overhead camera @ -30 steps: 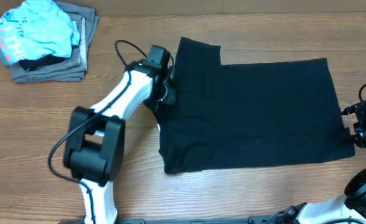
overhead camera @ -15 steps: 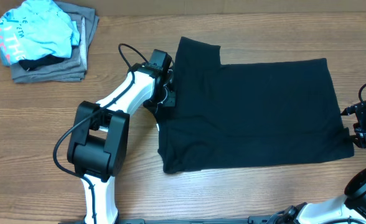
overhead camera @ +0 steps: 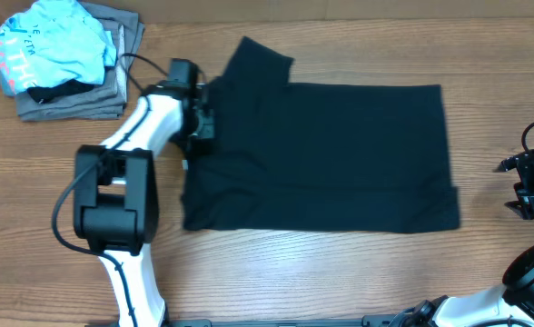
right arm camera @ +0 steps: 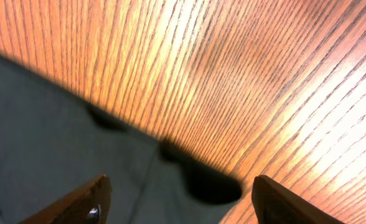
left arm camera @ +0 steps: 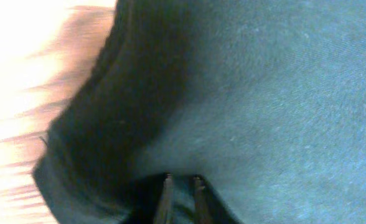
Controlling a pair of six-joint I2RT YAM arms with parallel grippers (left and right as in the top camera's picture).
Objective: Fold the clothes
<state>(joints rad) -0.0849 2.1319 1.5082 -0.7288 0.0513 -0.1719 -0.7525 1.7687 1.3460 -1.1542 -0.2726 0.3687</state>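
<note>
Clothes (overhead camera: 331,154): one black T-shirt, spread flat across the middle of the counter (overhead camera: 340,272), with a sleeve jutting from its upper left corner. Reading from the left, you first meet a light blue shirt (overhead camera: 54,45) crumpled on top of a folded grey garment (overhead camera: 76,102) in the far corner, well apart from the black shirt. Next comes the left claw (left arm camera: 182,190), set on the T-shirt's left edge just below the sleeve. Its tips stand a narrow slit apart over the fabric, and you cannot tell whether cloth is pinched between them. At the far right, the right claw (overhead camera: 519,187) hangs near the shirt's right edge, apart from it, spread wide with nothing between its fingers.
</note>
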